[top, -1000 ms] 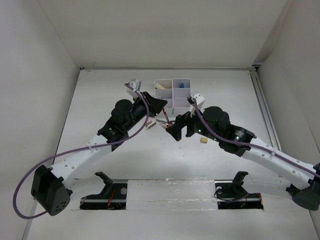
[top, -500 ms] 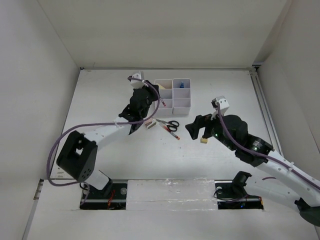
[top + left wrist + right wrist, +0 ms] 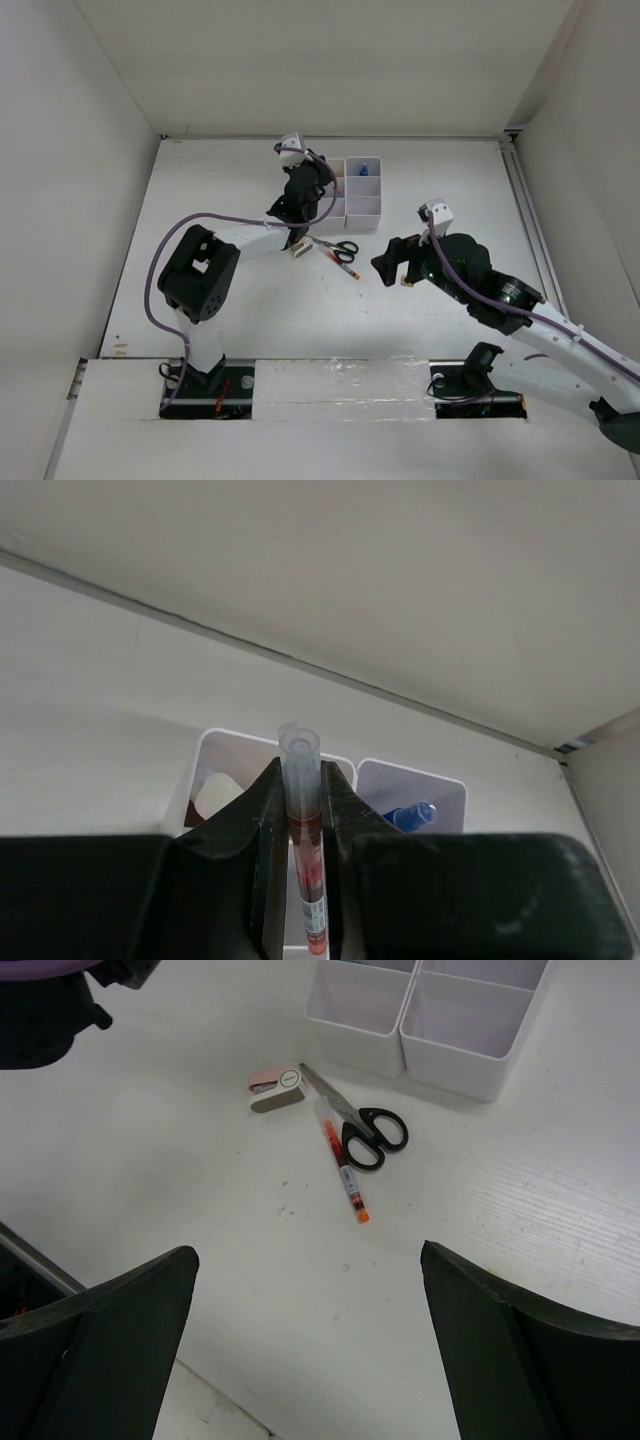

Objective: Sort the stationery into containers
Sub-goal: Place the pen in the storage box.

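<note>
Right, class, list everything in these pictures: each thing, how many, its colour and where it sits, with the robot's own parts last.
containers: one block, white, far middle of the table
bottle: one, blue-capped, in a far compartment
cream item: one, in the next compartment, kind unclear
scissors: one, black-handled, on the table before the containers
loose pen: one, red-white, alongside the scissors
pink-and-cream item: one, left of the scissors
small block: one, yellowish, by the right pincer
held pen: one, red-white, in the left pincer
left pincer: black, shut on held pen, at the containers
right pincer: black, open, above the table
</note>
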Action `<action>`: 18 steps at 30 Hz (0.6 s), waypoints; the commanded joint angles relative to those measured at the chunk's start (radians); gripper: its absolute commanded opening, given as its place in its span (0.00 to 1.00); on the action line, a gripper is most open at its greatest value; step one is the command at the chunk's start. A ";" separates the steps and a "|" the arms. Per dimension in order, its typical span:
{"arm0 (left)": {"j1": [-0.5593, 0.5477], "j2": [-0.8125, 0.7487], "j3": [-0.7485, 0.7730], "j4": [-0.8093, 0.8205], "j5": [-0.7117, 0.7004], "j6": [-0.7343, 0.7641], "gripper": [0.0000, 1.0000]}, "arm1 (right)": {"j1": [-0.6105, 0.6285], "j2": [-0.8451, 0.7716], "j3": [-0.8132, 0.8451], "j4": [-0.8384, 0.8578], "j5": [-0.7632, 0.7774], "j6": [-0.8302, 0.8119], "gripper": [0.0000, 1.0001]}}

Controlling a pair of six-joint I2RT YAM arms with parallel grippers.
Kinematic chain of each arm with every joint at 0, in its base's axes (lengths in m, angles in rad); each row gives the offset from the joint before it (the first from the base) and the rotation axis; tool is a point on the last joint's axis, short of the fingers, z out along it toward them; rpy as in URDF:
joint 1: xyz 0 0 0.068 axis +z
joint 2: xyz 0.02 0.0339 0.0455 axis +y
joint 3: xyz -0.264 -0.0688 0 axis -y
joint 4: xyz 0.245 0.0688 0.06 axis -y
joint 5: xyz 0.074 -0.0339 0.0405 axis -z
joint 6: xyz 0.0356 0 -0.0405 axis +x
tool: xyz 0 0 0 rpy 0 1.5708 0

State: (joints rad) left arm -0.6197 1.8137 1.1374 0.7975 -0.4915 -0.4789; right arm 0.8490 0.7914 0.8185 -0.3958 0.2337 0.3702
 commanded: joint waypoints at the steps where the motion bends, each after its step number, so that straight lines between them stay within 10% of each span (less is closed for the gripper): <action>1: 0.008 0.025 0.070 0.100 -0.035 0.036 0.00 | -0.008 -0.015 -0.007 0.031 -0.033 -0.008 1.00; 9: 0.008 0.085 0.097 0.100 -0.035 0.046 0.01 | -0.008 -0.006 -0.016 0.051 -0.080 -0.027 1.00; 14: 0.008 0.085 0.050 0.124 -0.025 0.036 0.33 | -0.008 0.012 -0.025 0.060 -0.089 -0.036 1.00; 18: 0.008 0.064 0.016 0.147 -0.004 0.025 0.39 | -0.008 0.034 -0.025 0.080 -0.099 -0.036 1.00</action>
State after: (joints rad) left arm -0.6189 1.9030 1.1751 0.8726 -0.5041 -0.4492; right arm 0.8452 0.8158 0.8013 -0.3813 0.1524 0.3489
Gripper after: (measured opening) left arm 0.377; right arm 0.995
